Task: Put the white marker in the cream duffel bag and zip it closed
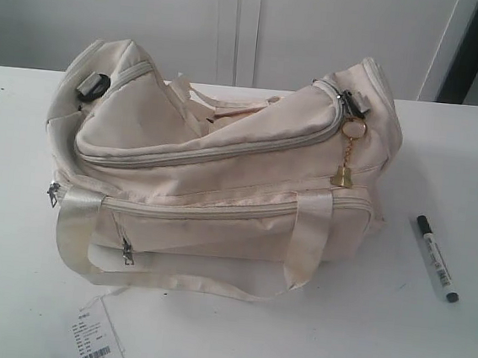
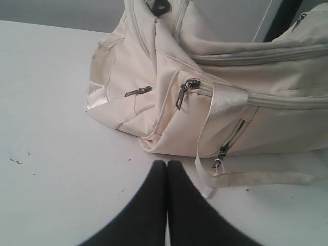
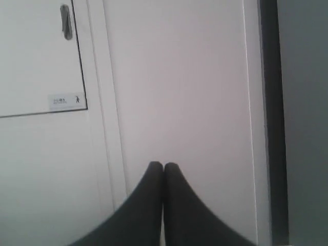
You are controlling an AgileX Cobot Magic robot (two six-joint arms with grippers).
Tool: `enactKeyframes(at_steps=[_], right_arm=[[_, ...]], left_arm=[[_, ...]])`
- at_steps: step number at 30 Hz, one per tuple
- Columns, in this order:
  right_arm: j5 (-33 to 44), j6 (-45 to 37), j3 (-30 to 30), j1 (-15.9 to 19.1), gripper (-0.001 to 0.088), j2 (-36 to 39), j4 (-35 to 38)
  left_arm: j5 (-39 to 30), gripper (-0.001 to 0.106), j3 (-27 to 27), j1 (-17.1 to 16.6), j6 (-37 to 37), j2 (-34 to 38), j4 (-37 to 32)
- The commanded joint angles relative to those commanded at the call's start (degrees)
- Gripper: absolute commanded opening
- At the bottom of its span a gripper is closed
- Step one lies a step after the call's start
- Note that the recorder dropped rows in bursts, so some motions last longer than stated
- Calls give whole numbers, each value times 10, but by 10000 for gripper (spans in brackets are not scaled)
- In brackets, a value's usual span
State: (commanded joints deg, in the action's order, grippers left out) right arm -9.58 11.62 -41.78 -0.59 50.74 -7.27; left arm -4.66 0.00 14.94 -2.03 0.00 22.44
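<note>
Marker [image 1: 437, 258], probably light, rigid and slick, lies near the soft bag [image 1: 223, 169], best pinched mid-barrel; left gripper [image 2: 166, 163] and right gripper [image 3: 163, 165] pressed together, empty.

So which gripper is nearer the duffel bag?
Left. The left gripper is just short of the cream duffel bag; the right gripper faces a white cabinet, bag unseen.

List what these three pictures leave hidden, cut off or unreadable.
- Exterior view: cream duffel bag, inside covered by its own fabric.
- Exterior view: white marker, label print too small to read.
- Exterior view: paper tag, cut off by the bottom edge.
- Right wrist view: only the right gripper and white panelling; no table.
</note>
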Motion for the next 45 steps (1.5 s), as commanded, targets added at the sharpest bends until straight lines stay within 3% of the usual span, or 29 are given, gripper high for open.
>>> enactKeyframes(at_steps=[4, 8, 16, 19, 21, 24, 29, 31, 45], right_arm=[[119, -1, -82, 0, 0, 75, -19], [277, -91, -170, 0, 0, 133, 9], [481, -301, -313, 0, 0, 252, 245], [513, -309, -355, 0, 10, 300, 280], [533, -313, -379, 0, 64, 332, 296], [551, -332, -408, 0, 224, 372, 334], [558, -371, -446, 0, 574, 419, 408], [557, -373, -459, 0, 642, 435, 410], [502, -370, -480, 0, 652, 531, 427]], left_arm=[[-1, 0, 0, 0, 0, 0, 0], [-20, 0, 0, 0, 0, 0, 0], [-23, 0, 0, 0, 0, 0, 0], [-24, 0, 0, 0, 0, 0, 0], [-24, 0, 0, 0, 0, 0, 0], [-24, 0, 0, 0, 8, 0, 0], [-25, 0, 0, 0, 8, 0, 3], [-25, 0, 0, 0, 8, 0, 3], [-11, 0, 0, 0, 40, 0, 22]])
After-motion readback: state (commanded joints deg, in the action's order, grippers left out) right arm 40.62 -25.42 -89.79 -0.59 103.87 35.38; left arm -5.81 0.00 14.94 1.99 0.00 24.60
